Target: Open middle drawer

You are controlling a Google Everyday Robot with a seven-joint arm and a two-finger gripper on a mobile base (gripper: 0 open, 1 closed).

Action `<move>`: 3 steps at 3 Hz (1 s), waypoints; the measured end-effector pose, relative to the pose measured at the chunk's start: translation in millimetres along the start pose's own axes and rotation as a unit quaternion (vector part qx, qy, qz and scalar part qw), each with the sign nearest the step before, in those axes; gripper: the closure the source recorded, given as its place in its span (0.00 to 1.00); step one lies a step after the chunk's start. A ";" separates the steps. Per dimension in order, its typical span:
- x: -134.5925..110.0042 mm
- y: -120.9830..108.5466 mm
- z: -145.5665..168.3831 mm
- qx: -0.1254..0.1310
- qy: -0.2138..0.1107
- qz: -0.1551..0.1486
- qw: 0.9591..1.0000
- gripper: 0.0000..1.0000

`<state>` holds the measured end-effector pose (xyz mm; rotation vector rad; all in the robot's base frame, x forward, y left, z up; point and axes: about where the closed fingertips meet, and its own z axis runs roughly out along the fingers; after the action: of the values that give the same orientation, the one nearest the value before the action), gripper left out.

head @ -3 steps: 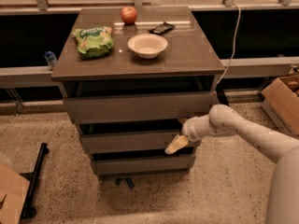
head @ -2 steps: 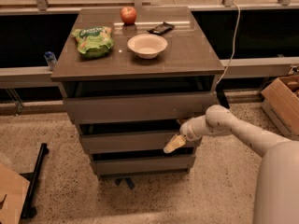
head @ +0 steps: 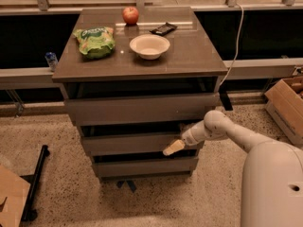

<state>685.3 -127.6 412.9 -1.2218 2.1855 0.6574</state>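
The middle drawer (head: 128, 143) is the grey-brown front panel of medium height in the cabinet, between the taller top drawer front (head: 142, 109) and the narrower bottom drawer front (head: 142, 166). Dark gaps show above each front. My gripper (head: 174, 147) is at the right part of the middle drawer's front, touching or just in front of it, with its cream tip over the panel's lower edge. My white arm (head: 222, 129) reaches to it from the right.
On the cabinet top (head: 199, 60) are a red apple (head: 130, 15), a green chip bag (head: 94, 41), a white bowl (head: 149, 46) and a dark bar (head: 163, 29). A cardboard box (head: 286, 100) stands at the right; a black stand (head: 35, 183) lies at the lower left.
My gripper and arm have shifted slightly left along the middle drawer's front. The drawer fronts look unmoved.
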 end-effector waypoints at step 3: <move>-17.5 4.1 -18.2 0.000 0.000 0.000 1.000 0.22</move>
<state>685.3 -126.9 438.5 -1.2216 2.1856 0.6574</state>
